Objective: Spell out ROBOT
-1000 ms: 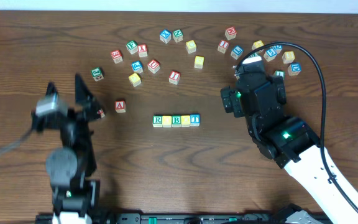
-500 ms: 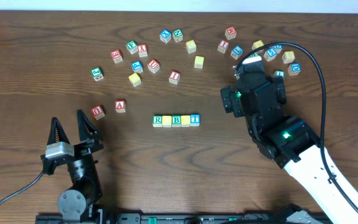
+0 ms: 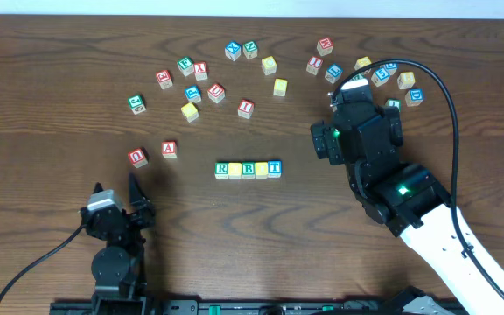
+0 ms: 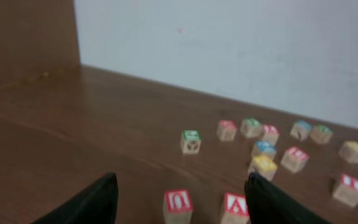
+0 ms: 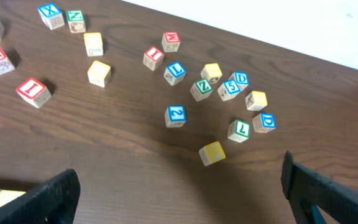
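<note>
ROBOT row (image 3: 248,169) is sitting mid-table unchanged while left gripper (image 3: 115,185), spread and empty, is pulling back nearward from red U cube (image 3: 137,157); right gripper (image 5: 182,196) is hovering wide apart above far-right loose cubes (image 5: 230,87).

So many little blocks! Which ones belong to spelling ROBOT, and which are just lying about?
In the job: green R cube, first yellow cube, green B cube, second yellow cube, blue T cube.
Lying about: red U cube, red A cube, red I cube.
</note>
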Robot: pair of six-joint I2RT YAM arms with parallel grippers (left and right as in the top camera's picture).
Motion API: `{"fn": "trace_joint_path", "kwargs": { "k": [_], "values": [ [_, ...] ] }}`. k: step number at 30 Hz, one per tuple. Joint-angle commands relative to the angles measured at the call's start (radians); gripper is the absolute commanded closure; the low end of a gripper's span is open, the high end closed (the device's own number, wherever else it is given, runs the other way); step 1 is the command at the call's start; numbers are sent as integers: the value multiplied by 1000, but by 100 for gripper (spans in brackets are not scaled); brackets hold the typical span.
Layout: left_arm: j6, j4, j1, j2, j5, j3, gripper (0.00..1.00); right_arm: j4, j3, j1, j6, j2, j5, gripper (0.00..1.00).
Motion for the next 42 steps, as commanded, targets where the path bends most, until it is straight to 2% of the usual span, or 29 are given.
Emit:
{"fn": "trace_joint_path", "kwargs": {
  "k": [1, 42],
  "values": [
    [14, -76, 7, -10, 49, -3, 36, 3, 14, -4, 16, 0, 14, 1],
    [14, -74, 7, -3, 65, -2, 36, -20, 14, -4, 1, 0, 11, 1]
  ]
}}
